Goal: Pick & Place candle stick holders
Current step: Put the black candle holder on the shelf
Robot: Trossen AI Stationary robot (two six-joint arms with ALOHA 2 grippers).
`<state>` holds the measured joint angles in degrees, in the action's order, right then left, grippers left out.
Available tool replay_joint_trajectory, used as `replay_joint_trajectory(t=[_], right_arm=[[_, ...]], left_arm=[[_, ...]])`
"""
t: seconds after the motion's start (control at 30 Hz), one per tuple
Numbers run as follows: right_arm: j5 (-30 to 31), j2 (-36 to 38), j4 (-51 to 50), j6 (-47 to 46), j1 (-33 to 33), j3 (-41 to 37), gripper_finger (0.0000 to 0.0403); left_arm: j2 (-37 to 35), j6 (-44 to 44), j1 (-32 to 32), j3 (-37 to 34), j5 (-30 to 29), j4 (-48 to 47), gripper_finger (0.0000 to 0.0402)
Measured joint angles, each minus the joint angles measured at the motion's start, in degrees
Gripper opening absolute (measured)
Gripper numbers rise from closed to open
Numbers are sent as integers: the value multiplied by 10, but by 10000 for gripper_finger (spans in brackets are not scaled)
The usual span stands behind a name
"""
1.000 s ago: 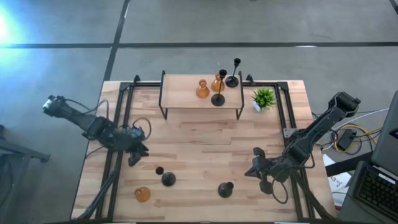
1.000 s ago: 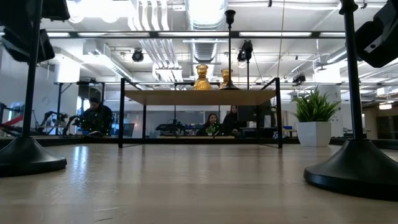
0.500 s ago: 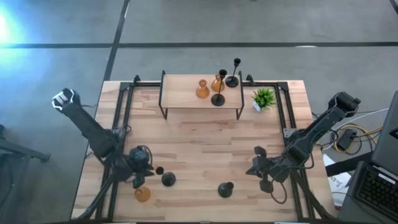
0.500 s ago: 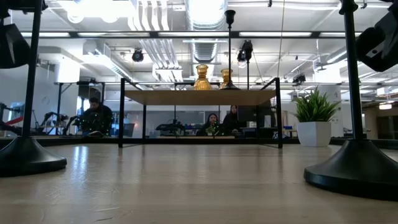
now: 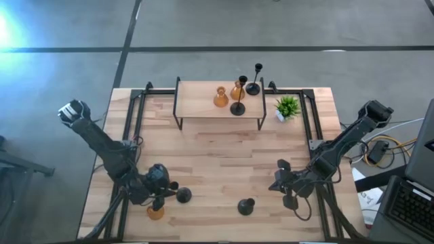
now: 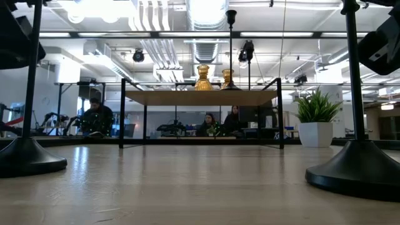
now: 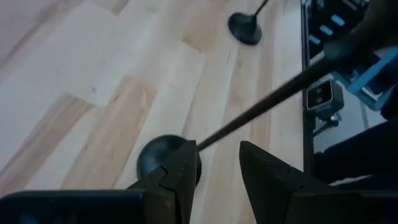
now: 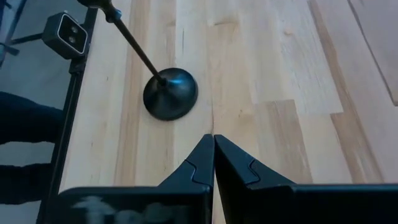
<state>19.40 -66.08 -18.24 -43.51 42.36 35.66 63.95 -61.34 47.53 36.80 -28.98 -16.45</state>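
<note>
High view: the left gripper [image 5: 161,192] hangs at the table's [image 5: 224,156] near-left edge, just beside a black holder [image 5: 183,196] and an amber holder [image 5: 155,213]. The right gripper [image 5: 279,177] waits near-right, past a second black holder [image 5: 245,207]. Four holders stand upright on the raised shelf [image 5: 203,112], beside a potted plant [image 5: 287,106].

Low view: two black bases flank the frame, stems vertical.

Left wrist view: the fingers [image 7: 180,171] are apart, one overlapping the stem [image 7: 273,96] in view, which runs diagonally from its base [image 7: 157,158].

Right wrist view: the fingers [image 8: 202,163] are closed together, empty; a black holder's base [image 8: 170,93] lies ahead, stem slanting away.
</note>
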Motion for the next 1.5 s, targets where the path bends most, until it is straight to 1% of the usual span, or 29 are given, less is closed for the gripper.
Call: replay_joint_trajectory(t=[0.1,0.2,0.37,0.5,0.67,0.77,0.9,0.93,1.03,1.23,1.33,1.5], right_arm=[[0,0,-1,2,-3,0,8],[0,0,-5,2,-5,0,8],[-4,0,-13,2,-4,0,8],[-4,0,-14,6,-4,0,8],[-4,0,-20,6,-4,0,8],[-4,0,-27,6,-4,0,8],[-4,0,-28,6,-4,0,8],[-4,0,-31,7,-4,0,8],[-4,0,-41,11,-4,0,8],[-4,1,-56,7,-13,0,8],[-4,1,-56,-25,-30,0,8],[5,1,-56,-73,-67,0,8]], left_arm=[[-3,2,0,0,-22,7,126],[-5,19,0,0,-45,35,126],[-5,59,0,0,-62,86,126],[-5,64,0,0,-77,93,126],[-5,74,0,0,-122,91,124],[-5,76,-1,-2,-131,90,99],[-5,81,-2,-3,-142,84,24],[-5,75,-2,-4,-142,89,18],[-5,73,-3,-4,-185,89,18],[-25,61,-25,25,-290,90,18],[-47,108,-57,54,-297,90,18],[-78,253,-130,123,-280,82,18]])
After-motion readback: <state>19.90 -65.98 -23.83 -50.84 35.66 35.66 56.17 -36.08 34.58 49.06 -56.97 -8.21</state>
